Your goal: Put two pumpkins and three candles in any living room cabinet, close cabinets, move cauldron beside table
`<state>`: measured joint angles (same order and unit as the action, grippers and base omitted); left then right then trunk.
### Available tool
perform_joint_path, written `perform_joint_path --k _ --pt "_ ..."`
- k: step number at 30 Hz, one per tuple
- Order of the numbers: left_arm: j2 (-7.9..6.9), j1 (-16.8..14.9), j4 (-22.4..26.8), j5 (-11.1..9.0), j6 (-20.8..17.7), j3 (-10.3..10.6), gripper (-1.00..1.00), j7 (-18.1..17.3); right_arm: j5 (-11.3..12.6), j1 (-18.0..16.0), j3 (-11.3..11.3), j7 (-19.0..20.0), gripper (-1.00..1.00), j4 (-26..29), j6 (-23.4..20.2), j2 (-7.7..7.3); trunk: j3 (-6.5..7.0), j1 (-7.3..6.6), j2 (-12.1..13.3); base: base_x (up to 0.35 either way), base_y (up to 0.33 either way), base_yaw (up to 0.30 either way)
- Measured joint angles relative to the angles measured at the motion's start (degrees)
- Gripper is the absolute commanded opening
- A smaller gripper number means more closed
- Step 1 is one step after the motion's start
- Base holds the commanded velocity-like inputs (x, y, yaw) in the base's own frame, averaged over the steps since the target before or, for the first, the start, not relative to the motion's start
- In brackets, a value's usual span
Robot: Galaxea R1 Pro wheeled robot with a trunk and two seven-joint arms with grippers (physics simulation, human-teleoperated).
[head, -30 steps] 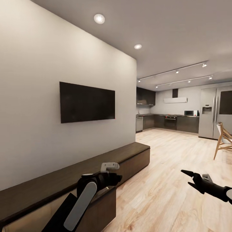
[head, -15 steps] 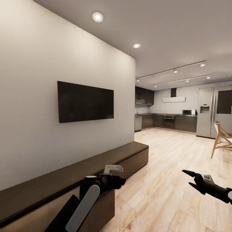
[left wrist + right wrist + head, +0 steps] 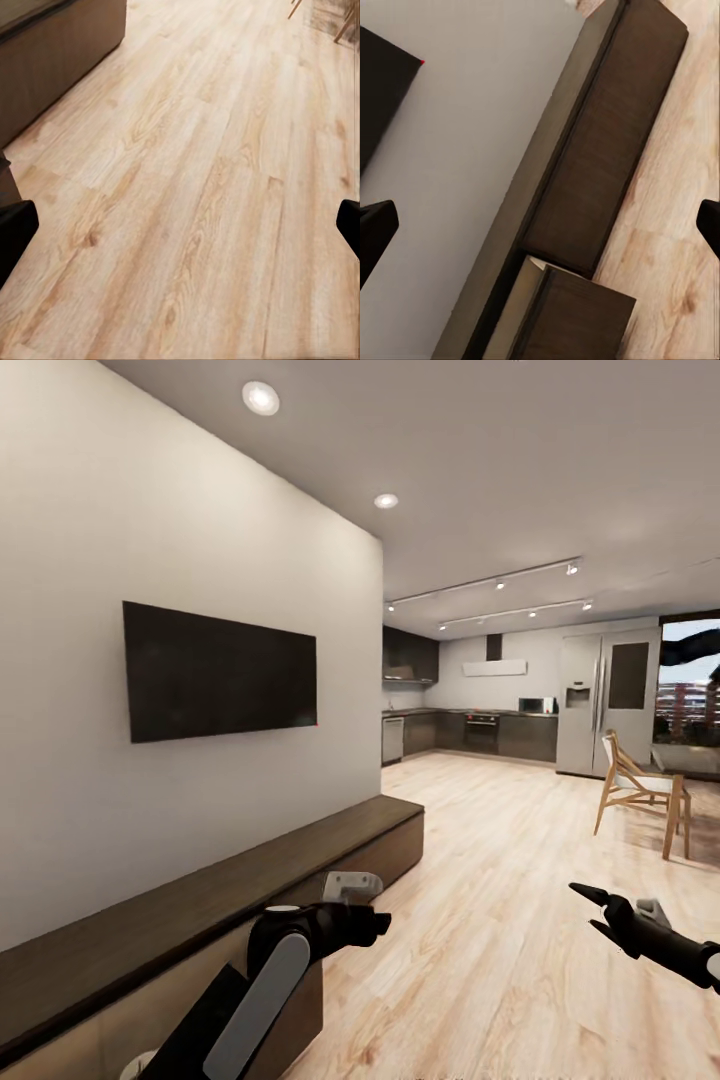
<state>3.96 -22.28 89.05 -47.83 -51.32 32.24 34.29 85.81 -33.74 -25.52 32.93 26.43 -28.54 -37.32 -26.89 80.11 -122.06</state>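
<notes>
The long, low dark-brown cabinet (image 3: 210,905) runs along the white wall at the left, under a wall-mounted black TV (image 3: 220,672). In the right wrist view one drawer of the cabinet (image 3: 607,142) stands pulled out, with a pale inside showing. My left gripper (image 3: 372,925) hangs just in front of the cabinet; the left wrist view shows its fingertips (image 3: 15,232) wide apart over bare wooden floor, holding nothing. My right gripper (image 3: 585,907) is open and empty over the floor at the lower right. A pale round thing, likely a candle or pumpkin, shows in the open drawer at the bottom left of the head view; the other pumpkins and candles, the cauldron and the table are out of view.
Light wooden floor (image 3: 500,880) stretches ahead to a dark kitchen (image 3: 470,732) with a steel fridge (image 3: 605,705). A wooden chair (image 3: 640,790) stands at the right, near a window (image 3: 688,690).
The whole head view has slid leftward, so the camera has turned right. The chair now shows fully and the window has come into view. Both arms keep their poses.
</notes>
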Motion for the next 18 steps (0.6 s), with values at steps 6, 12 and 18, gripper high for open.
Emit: perform_joint_path --k 6,12,18 --pt "-0.01 0.0 0.0 0.0 0.0 0.0 1.0 0.0 0.1 0.0 0.0 0.5 1.0 0.0 0.1 0.02 -0.12 0.0 0.0 0.0 0.0 -0.116" --pt "0.0 0.0 0.0 0.0 0.0 0.3 1.0 0.0 0.1 0.0 0.0 1.4 1.0 0.0 0.1 0.0 -0.13 0.0 0.0 0.0 0.0 -0.209" --pt "0.0 0.0 0.0 0.0 0.0 0.7 1.0 0.0 0.1 0.0 0.0 1.5 1.0 -0.1 0.0 0.0 -0.13 0.0 0.0 0.0 0.0 -0.282"
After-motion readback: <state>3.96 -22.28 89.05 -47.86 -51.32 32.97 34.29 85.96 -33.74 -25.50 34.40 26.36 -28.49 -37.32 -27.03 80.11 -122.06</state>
